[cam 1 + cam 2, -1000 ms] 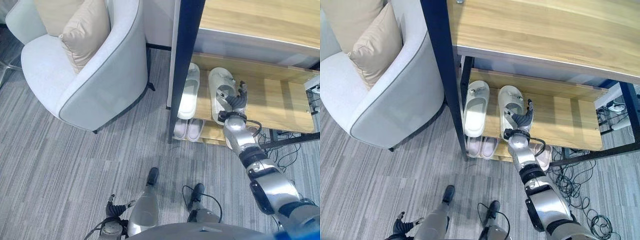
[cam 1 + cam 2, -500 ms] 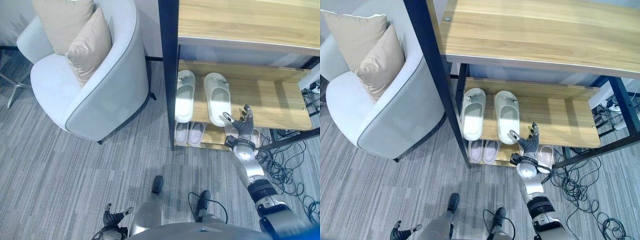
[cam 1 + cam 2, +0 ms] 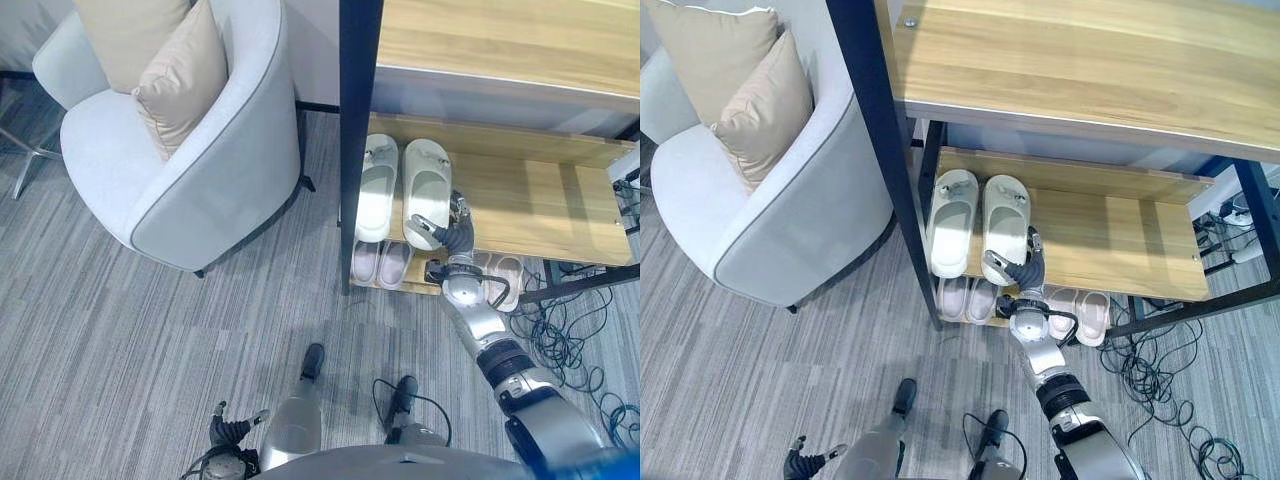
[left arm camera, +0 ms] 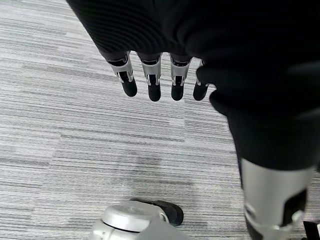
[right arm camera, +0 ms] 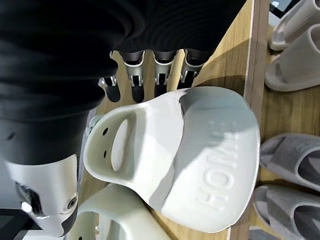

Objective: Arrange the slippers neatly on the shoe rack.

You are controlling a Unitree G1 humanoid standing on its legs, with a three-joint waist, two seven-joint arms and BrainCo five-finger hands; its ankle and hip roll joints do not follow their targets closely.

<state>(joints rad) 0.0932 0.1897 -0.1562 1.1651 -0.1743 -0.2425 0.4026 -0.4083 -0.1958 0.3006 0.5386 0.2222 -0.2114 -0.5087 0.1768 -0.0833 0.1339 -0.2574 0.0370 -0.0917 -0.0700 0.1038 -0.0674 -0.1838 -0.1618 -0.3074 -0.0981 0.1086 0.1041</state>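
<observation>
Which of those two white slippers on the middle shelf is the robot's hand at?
The white slipper farther from the armchair; the right hand is at its heel end, while its twin lies untouched.

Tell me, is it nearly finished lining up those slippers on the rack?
Nearly, it seems. Two white slippers already lie side by side on the wooden shelf. The right hand is at the heel of the right-hand one; the left hand hangs idle. Probably left: a final nudge, if any.

Bare wood lies on the middle shelf (image 3: 1120, 235) at 3 o'clock of the white slippers (image 3: 1004, 222). At 9 o'clock the dark post (image 3: 880, 150) blocks; the armchair (image 3: 790, 220) crowds farther out.
</observation>
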